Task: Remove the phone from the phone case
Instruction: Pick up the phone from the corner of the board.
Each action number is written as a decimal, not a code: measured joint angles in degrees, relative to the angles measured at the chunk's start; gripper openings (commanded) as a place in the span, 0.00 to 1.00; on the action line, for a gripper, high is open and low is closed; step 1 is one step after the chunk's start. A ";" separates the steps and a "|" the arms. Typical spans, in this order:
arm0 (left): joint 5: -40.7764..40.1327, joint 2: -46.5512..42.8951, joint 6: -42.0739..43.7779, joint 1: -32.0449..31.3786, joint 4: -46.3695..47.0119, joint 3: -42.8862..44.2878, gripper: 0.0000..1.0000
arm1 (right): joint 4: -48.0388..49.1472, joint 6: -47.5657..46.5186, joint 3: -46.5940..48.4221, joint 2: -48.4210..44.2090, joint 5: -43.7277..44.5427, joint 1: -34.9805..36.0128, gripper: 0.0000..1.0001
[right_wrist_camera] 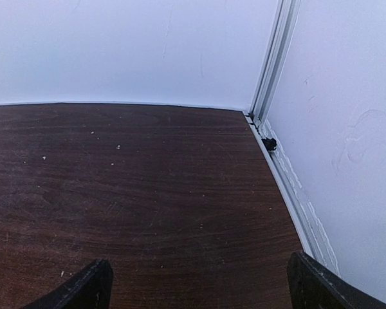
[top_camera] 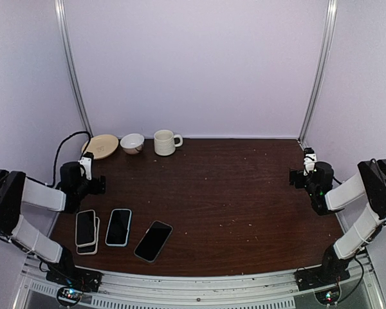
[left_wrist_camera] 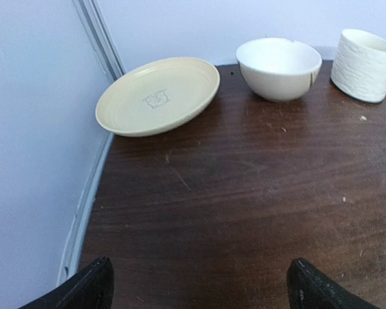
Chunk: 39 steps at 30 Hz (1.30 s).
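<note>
Pale case (top_camera: pixel 116 244) holds its phone (top_camera: pixel 118 226); bowl (left_wrist_camera: pixel 280 64) stands beside mug (left_wrist_camera: pixel 364 64).

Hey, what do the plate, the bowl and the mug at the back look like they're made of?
Plate: pale yellow, smooth with a soft sheen, probably glazed ceramic, possibly melamine. Bowl: glossy white, likely glazed ceramic; a dark line runs down its side. Mug: off-white, rough ribbed wall, matte, perhaps unglazed stoneware.
</note>
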 measured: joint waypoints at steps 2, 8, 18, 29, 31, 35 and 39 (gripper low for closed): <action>-1.73 -3.58 -1.81 -0.11 -10.43 5.53 0.98 | -0.02 0.02 0.04 0.00 -0.02 0.00 1.00; -2.27 -9.75 -8.22 -0.15 -38.03 26.45 0.98 | -0.11 0.02 0.04 0.00 -0.07 0.00 0.99; 11.74 -17.90 -18.10 -0.44 -66.23 31.12 0.98 | -0.31 0.00 0.07 0.00 -0.07 0.00 0.99; 10.54 -18.12 -27.43 -13.88 -88.61 33.70 0.97 | -0.83 0.09 0.48 0.00 -0.13 0.00 0.99; 8.92 -17.42 -30.23 -18.14 -91.01 33.66 0.98 | -0.87 0.22 0.57 0.00 -0.15 -0.02 0.99; 7.19 -16.20 -34.97 -24.48 -92.83 32.74 0.98 | -0.94 0.42 0.74 0.00 -0.28 -0.02 0.99; 4.74 -11.76 -39.30 -29.83 -93.96 30.99 0.97 | -0.94 0.44 0.74 0.00 -0.31 -0.02 1.00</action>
